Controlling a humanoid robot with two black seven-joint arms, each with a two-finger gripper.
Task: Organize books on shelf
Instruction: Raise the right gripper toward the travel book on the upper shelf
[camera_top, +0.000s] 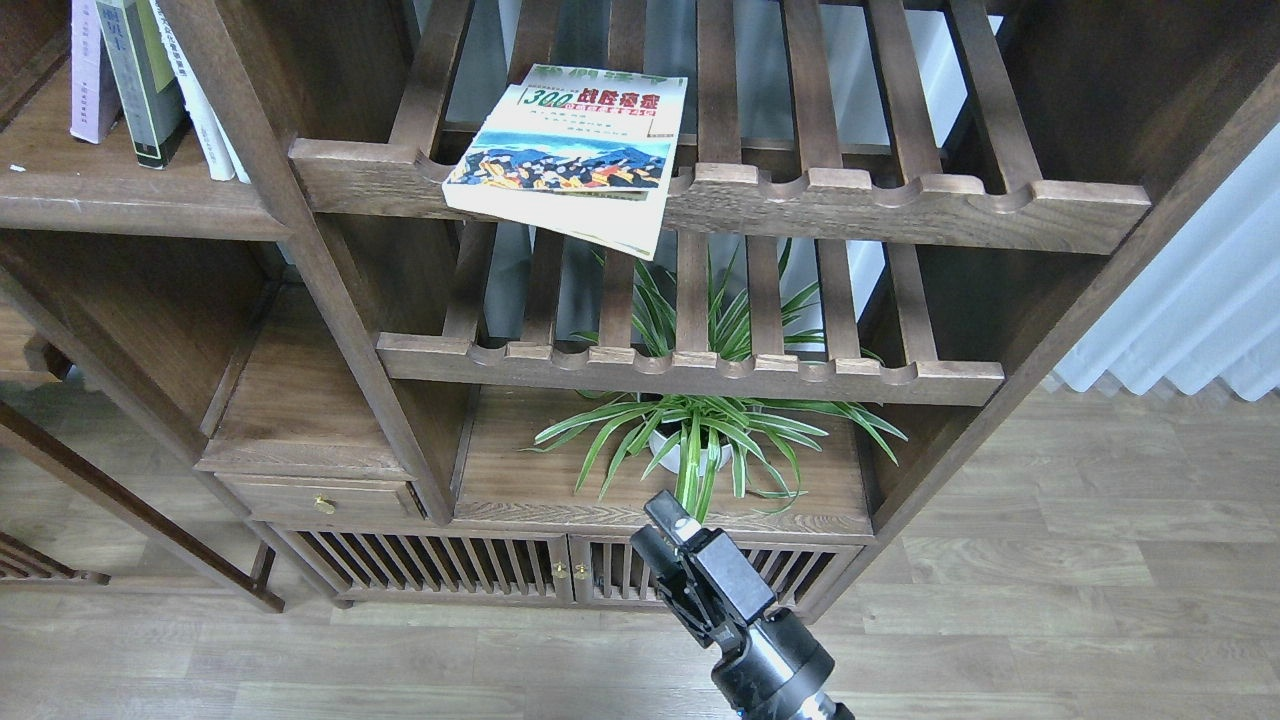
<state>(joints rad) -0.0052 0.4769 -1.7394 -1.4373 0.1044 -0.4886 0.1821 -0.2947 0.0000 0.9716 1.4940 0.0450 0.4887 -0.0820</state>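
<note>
The cream book with the colourful picture and "300" title (570, 155) lies flat on the upper slatted rack, its near corner hanging over the scalloped front rail. On the solid dark-brown shelf (130, 205) at the top left stand the white book with the purple band (85, 80) and the black-grey book with a yellow-green panel (138, 85), both leaning. My right gripper (660, 530) rises from the bottom centre, far below the cream book, in front of the cabinet doors. Its fingers look slightly apart and hold nothing. My left gripper is out of view.
Thin white-spined books (205, 110) lean beside the two on the shelf. A second slatted rack (690, 370) sits below the upper one. A spider plant in a white pot (695, 440) stands on the board just above my gripper. A small drawer (320, 498) is lower left; a white curtain (1200, 300) hangs at right.
</note>
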